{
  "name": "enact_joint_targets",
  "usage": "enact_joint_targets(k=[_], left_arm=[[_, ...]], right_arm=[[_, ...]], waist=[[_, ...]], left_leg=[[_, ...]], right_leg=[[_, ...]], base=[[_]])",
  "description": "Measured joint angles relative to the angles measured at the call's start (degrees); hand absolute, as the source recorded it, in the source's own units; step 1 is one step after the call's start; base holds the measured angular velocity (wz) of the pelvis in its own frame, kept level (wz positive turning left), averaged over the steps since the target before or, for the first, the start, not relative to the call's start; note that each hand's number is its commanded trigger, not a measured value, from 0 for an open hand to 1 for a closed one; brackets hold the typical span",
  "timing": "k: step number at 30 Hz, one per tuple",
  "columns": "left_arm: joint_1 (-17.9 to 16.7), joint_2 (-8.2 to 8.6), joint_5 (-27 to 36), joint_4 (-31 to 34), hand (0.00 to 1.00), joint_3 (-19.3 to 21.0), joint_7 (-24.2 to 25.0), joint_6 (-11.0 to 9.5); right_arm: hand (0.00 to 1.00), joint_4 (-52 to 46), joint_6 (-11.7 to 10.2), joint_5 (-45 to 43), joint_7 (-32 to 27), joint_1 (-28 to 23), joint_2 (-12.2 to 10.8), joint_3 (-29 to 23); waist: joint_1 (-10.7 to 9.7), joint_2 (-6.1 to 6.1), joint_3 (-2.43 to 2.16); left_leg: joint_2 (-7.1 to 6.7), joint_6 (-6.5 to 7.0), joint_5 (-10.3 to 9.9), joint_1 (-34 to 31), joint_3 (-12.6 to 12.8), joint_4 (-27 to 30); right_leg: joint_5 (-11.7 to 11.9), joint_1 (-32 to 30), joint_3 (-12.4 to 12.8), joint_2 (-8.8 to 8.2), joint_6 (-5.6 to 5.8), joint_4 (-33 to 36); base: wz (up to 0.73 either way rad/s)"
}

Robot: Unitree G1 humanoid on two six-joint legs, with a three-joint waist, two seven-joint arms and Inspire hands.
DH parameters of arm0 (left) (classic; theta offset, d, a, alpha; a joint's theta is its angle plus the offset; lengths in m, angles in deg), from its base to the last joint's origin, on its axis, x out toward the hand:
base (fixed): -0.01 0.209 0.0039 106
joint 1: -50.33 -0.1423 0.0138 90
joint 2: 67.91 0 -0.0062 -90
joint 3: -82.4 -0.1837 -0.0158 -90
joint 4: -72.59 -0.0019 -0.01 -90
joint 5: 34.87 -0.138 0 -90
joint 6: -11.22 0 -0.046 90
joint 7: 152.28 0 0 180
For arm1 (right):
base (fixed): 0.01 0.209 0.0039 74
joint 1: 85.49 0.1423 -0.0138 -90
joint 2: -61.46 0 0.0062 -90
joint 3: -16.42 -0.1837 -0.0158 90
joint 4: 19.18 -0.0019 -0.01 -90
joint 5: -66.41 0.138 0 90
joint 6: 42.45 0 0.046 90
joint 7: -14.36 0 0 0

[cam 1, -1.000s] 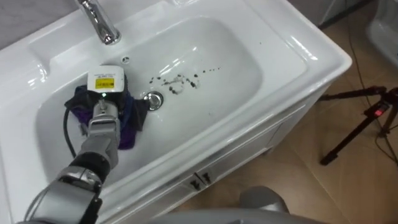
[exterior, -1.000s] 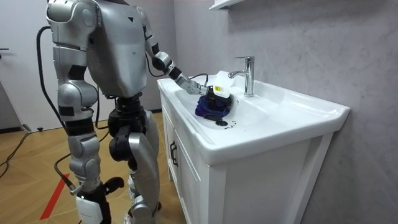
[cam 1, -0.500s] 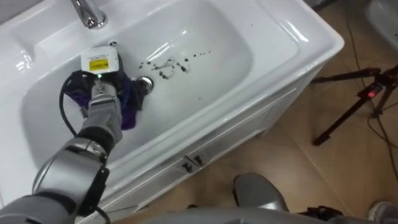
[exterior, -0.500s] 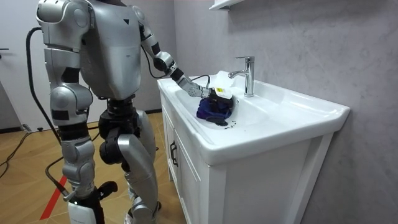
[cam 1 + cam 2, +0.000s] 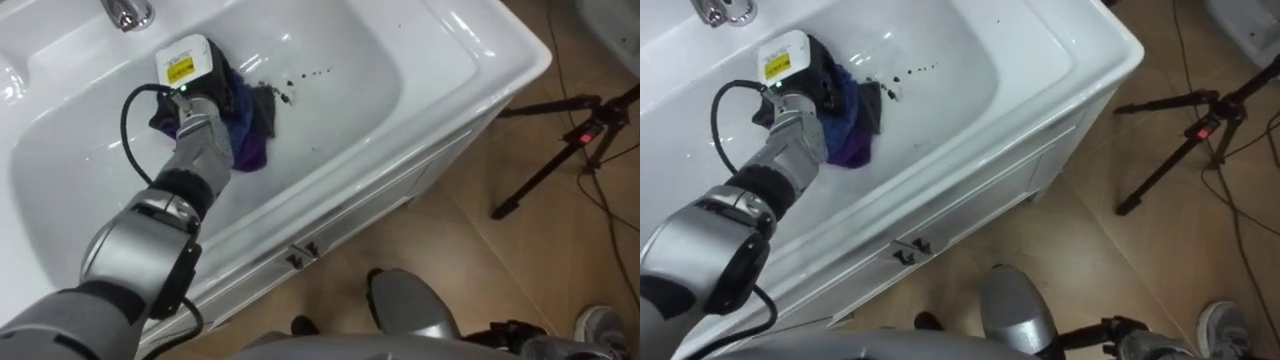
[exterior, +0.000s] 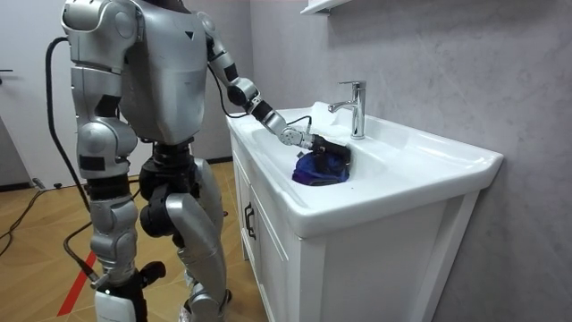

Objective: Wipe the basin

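Looking down into the white basin (image 5: 400, 60), you find the left hand (image 5: 205, 92) in the upper left of the frame, just below the faucet (image 5: 125, 12), pressed onto a bunched blue-purple cloth (image 5: 250, 140) lying on the basin floor. The fingers are buried in the folds, so you cannot tell whether they grip the cloth or merely push it. A trail of dark specks (image 5: 305, 73) lies just right of the cloth, and a black tripod (image 5: 560, 150) stands on the floor at right.
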Motion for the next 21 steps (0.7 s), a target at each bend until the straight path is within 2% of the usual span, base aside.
enact_joint_targets(k=[6, 8, 10, 14, 15, 17, 21], left_arm=[[0.65, 0.43, 4.55, 1.64, 1.0, -0.04, 0.84, -0.45], [0.74, 0.42, 5.64, 2.19, 1.0, -0.1, 1.41, -1.52], [0.81, 0.46, 6.74, 2.43, 1.0, -0.12, 1.64, -3.64], [1.28, 0.52, 8.17, 2.73, 1.0, -0.1, 1.81, -5.58], [1.62, 0.54, 9.1, 2.73, 1.0, -0.08, 1.81, -6.35], [2.51, 0.69, 10.8, 2.72, 1.0, -0.23, 1.99, -6.75], [5.59, 0.54, 17.18, 2.72, 1.0, -2.25, 3.07, -8.04]], right_arm=[[0.0, -0.19, 0.0, 0.75, 0.14, 0.08, 0.01, 1.19], [0.0, -0.69, -0.06, 0.78, 0.15, -0.13, 0.01, 1.3], [0.0, -1.44, -0.8, 1.2, 0.06, -0.55, 0.01, 2.11], [0.0, -1.44, -1.97, 1.36, 0.0, -0.69, -0.06, 2.34], [0.0, -1.42, -2.1, 1.55, 0.01, -0.71, -0.08, 2.71], [0.0, -1.32, -2.64, 1.63, -0.04, -0.79, -0.05, 4.13], [0.0, -1.08, -2.89, 1.64, -0.04, -1.17, -0.05, 4.91]], waist=[[-0.05, 0.23, -0.2], [-0.2, 0.3, -0.31], [-0.39, 0.07, -0.23], [-0.92, -0.12, -0.1], [-1.09, -0.34, 0.06], [-1.45, -0.73, 0.31], [-1.7, -0.68, 0.33]], left_leg=[[0.03, 0.0, -0.01, -0.11, 0.03, 0.13], [0.07, 0.01, -0.01, -0.12, 0.04, 0.3], [0.08, 0.01, -0.01, -0.2, 0.09, 0.72], [0.08, 0.03, -0.02, -0.38, 0.36, 1.1], [0.08, 0.03, -0.03, -0.38, 0.41, 1.3], [0.06, 0.05, -0.05, -0.52, 0.41, 1.73], [0.13, 0.09, -0.14, -1.43, 0.47, 2.17]], right_leg=[[-0.01, -0.14, -0.06, -0.01, -0.01, -0.03], [-0.01, -0.04, -0.02, 0.01, -0.01, -0.08], [0.0, 0.05, 0.31, 0.1, -0.02, -0.03], [-0.01, 0.0, 0.61, 0.1, 0.0, 0.12], [-0.05, -0.07, 0.66, 0.1, 0.01, 0.34], [-0.27, -0.34, 0.91, 0.12, 0.04, 0.8], [-0.04, -0.97, 1.26, 0.26, 0.11, 0.98]], base=[[0.0], [0.0], [-0.05], [-0.02], [0.0], [0.0], [0.0]])
